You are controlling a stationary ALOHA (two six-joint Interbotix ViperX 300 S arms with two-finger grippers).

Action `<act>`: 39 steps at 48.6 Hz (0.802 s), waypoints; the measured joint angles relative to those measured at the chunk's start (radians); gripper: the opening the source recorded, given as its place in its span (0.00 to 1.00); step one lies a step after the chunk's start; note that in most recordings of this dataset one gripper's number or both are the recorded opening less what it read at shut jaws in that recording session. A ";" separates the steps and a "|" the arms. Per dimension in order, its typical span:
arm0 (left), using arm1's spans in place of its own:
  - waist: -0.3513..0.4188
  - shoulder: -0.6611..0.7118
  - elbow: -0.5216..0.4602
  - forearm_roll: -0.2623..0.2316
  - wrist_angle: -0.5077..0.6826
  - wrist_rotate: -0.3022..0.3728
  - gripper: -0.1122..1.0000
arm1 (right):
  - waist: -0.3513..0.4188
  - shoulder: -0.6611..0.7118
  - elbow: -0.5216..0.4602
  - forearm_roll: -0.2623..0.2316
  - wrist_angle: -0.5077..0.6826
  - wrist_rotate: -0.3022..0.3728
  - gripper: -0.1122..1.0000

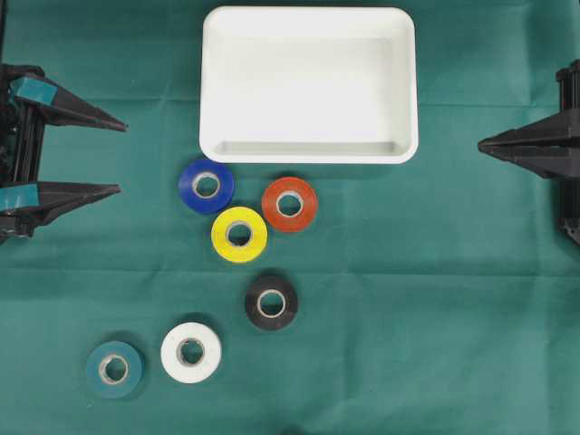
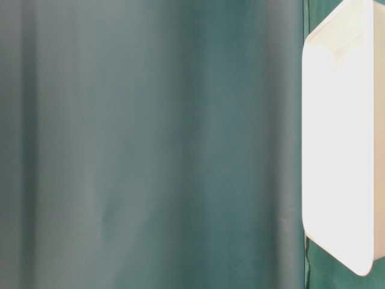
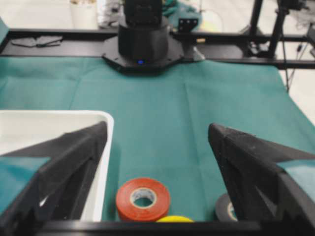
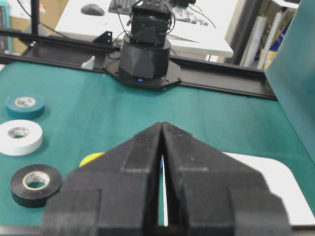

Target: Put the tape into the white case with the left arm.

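Several tape rolls lie on the green cloth: blue (image 1: 207,186), orange-red (image 1: 290,204) and yellow (image 1: 239,235) clustered just in front of the white case (image 1: 308,154), then black (image 1: 272,302), white (image 1: 191,352) and teal (image 1: 114,369). The case holds nothing. At the left edge my left gripper (image 1: 120,158) stands wide open and empty, well apart from every roll. In the left wrist view this gripper (image 3: 157,128) frames the orange-red roll (image 3: 143,198), with the case rim (image 3: 106,147) on its left. My right gripper (image 1: 480,142) is shut at the right edge.
The opposite arm's black base (image 3: 142,44) stands at the far end of the cloth in the left wrist view. From the right wrist view I see the teal (image 4: 25,105), white (image 4: 18,136) and black (image 4: 35,184) rolls to the left of the shut right gripper (image 4: 162,124).
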 measured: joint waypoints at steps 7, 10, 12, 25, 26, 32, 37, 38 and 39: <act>0.000 -0.023 0.003 0.000 0.029 -0.002 0.99 | 0.000 -0.014 0.009 0.000 0.038 0.002 0.02; 0.002 -0.035 0.006 0.000 0.049 -0.002 0.99 | 0.000 -0.021 0.012 -0.002 0.066 0.002 0.02; 0.000 -0.048 0.009 0.002 0.060 -0.002 0.99 | 0.000 -0.028 0.015 -0.002 0.083 0.002 0.02; 0.000 -0.094 0.014 0.000 0.167 -0.003 0.99 | 0.000 -0.077 0.058 -0.018 0.190 0.002 0.02; 0.000 -0.095 0.014 0.000 0.175 -0.003 0.99 | 0.000 -0.081 0.064 -0.021 0.198 0.002 0.02; 0.000 -0.097 -0.002 0.000 0.230 -0.003 0.99 | 0.000 -0.101 0.092 -0.041 0.245 0.002 0.02; 0.000 -0.095 -0.003 -0.002 0.270 -0.003 0.99 | 0.000 -0.109 0.118 -0.049 0.293 0.002 0.02; 0.000 -0.095 -0.003 -0.002 0.276 -0.003 0.99 | 0.000 -0.109 0.121 -0.051 0.301 0.002 0.02; 0.000 -0.094 -0.003 -0.002 0.278 -0.006 0.99 | 0.000 -0.109 0.124 -0.051 0.310 0.002 0.02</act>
